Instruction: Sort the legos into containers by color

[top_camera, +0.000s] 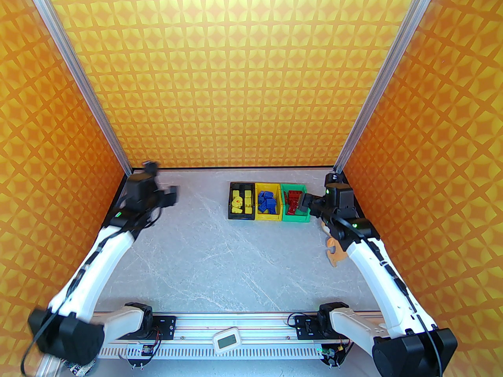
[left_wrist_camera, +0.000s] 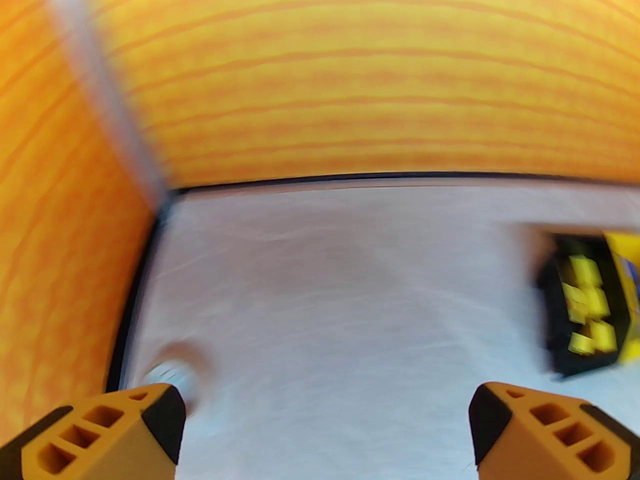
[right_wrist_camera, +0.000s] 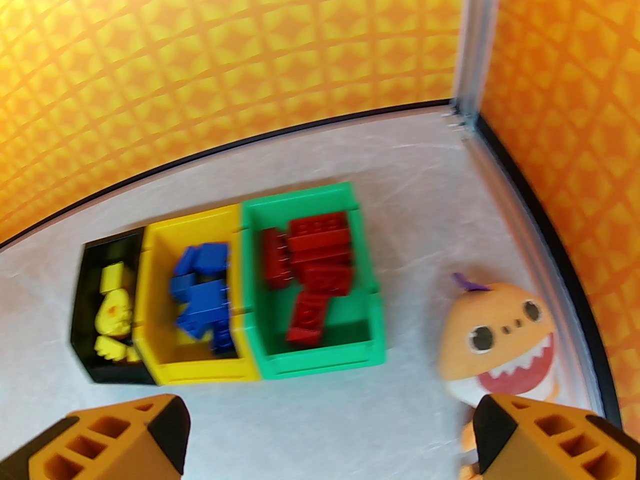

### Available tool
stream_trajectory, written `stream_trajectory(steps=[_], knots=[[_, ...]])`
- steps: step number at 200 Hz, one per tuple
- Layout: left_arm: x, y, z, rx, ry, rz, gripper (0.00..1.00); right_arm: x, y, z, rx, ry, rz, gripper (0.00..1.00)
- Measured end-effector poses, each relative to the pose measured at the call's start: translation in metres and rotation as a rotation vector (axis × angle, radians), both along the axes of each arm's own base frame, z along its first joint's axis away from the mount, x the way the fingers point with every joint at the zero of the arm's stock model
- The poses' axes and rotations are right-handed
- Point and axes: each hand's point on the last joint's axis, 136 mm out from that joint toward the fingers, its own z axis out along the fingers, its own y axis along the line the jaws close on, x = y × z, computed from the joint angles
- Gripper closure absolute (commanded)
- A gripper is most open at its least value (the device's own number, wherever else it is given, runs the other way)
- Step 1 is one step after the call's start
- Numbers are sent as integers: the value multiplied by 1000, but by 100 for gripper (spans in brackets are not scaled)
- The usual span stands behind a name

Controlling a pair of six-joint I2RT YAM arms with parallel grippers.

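Three bins stand side by side at the back of the table. The black bin (top_camera: 240, 206) (right_wrist_camera: 100, 288) (left_wrist_camera: 555, 313) holds yellow legos (top_camera: 239, 203) (right_wrist_camera: 114, 313). In the yellow bin (top_camera: 268, 206) (right_wrist_camera: 155, 288) lie blue legos (top_camera: 267, 202) (right_wrist_camera: 202, 298). Red legos (top_camera: 292, 203) (right_wrist_camera: 315, 278) fill the green bin (top_camera: 295, 216) (right_wrist_camera: 320, 363). My left gripper (top_camera: 169, 195) (left_wrist_camera: 325, 433) hangs open and empty at the far left, well apart from the bins. Just right of the green bin, my right gripper (top_camera: 304, 204) (right_wrist_camera: 330, 438) is open and empty above the table.
An orange plush shark (right_wrist_camera: 500, 338) (top_camera: 334, 249) lies right of the green bin, partly under the right arm. A small whitish round object (left_wrist_camera: 172, 373) sits blurred by the left wall. Patterned orange walls close in the back and both sides.
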Motion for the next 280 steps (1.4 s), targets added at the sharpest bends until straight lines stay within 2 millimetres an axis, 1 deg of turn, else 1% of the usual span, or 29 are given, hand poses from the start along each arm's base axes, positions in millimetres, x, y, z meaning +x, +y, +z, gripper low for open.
stream_trajectory(steps=[4, 12, 19, 36, 55, 73, 94, 122, 144, 153, 171, 192, 206, 221, 244, 280], knots=[[-3, 9, -6, 0, -14, 25, 1, 0, -1, -3, -4, 1, -5, 2], [-8, 18, -18, 5, -29, 51, 1, 1, -4, -9, -16, 3, -12, 1], [-12, 22, -31, 6, -38, 60, 1, 1, -5, -15, -25, 4, -14, 2], [-17, 28, -70, 9, -30, 76, 1, 2, -8, -25, -47, 2, -23, 2], [-17, 33, -110, 10, 9, 90, 1, 6, -10, -27, -68, -6, -29, 2], [-13, 37, -135, 8, 21, 100, 1, 11, -12, -26, -86, -27, -29, 1], [-9, 40, -156, 3, 25, 111, 1, 12, -14, -31, -109, -38, -30, 2], [-4, 44, -169, -3, -15, 120, 1, 9, -18, -43, -128, -37, -42, 1], [-7, 39, -178, -14, -58, 92, 1, 5, -21, -50, -139, -46, -50, 2], [-6, 38, -178, -20, -76, 80, 1, 4, -22, -51, -145, -55, -53, 2], [3, 39, -181, -30, -107, 63, 1, 3, -22, -50, -154, -79, -49, 1], [10, 32, -195, -42, -91, 12, 1, 2, -23, -49, -169, -102, -42, 1], [12, 25, -201, -49, -83, -31, 1, 1, -23, -48, -182, -117, -34, 2], [14, 20, -197, -57, -97, -64, 1, -1, -22, -44, -190, -152, -24, 2], [17, 18, -191, -61, -124, -84, 1, -4, -20, -42, -196, -196, -9, 1], [19, 15, -187, -65, -141, -100, 1, 2, -14, -50, -194, -221, 26, 2]])
